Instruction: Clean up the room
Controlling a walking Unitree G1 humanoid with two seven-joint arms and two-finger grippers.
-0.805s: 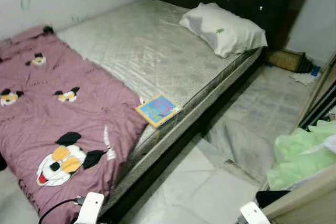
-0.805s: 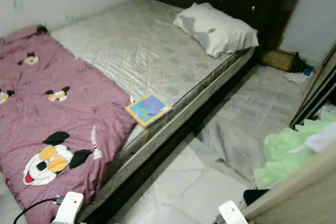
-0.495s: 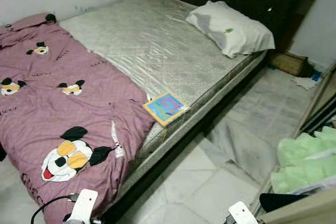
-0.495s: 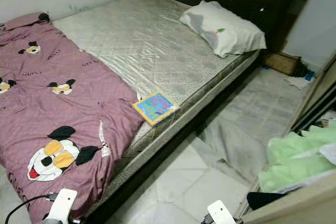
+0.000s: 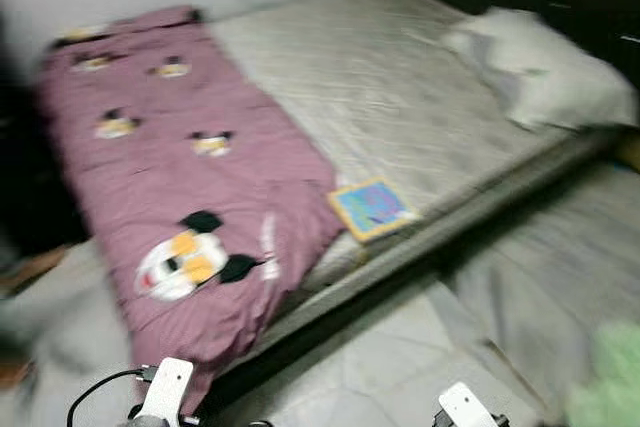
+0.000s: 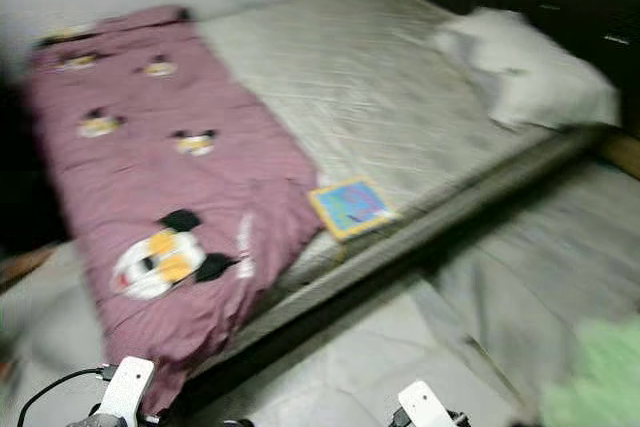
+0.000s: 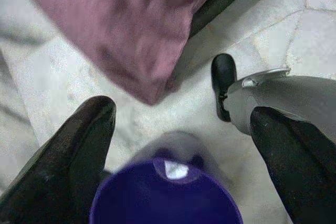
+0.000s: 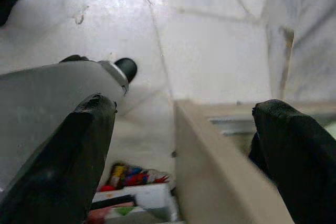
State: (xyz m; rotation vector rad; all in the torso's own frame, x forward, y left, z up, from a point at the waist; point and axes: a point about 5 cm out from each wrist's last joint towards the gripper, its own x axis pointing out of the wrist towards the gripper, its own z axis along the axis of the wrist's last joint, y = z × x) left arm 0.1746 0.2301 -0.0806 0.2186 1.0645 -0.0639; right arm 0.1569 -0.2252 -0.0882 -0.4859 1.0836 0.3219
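Observation:
A purple blanket with cartoon mouse faces (image 5: 180, 167) lies spread over the near half of the bed's bare mattress (image 5: 400, 97). A white pillow (image 5: 545, 67) rests at the head end. A colourful book (image 5: 372, 209) lies at the mattress edge beside the blanket. Both arms hang low at the bottom of the eye views. In the left wrist view my left gripper (image 7: 181, 114) points at the floor with a purple container (image 7: 165, 192) between its fingers. My right gripper (image 8: 186, 107) is open over pale tiles with nothing in it.
Pale floor tiles (image 5: 400, 367) run alongside the bed. A green cloth (image 5: 610, 377) lies at the lower right. A blanket corner (image 7: 131, 35) hangs near my leg (image 7: 278, 98). A beige wooden edge (image 8: 210, 156) and small colourful items (image 8: 131, 176) lie below the right gripper. Eye views are blurred.
The camera has swung left and blurred. The bed's foot end and a dark area at the left came into view, and the green cloth slid to the right edge.

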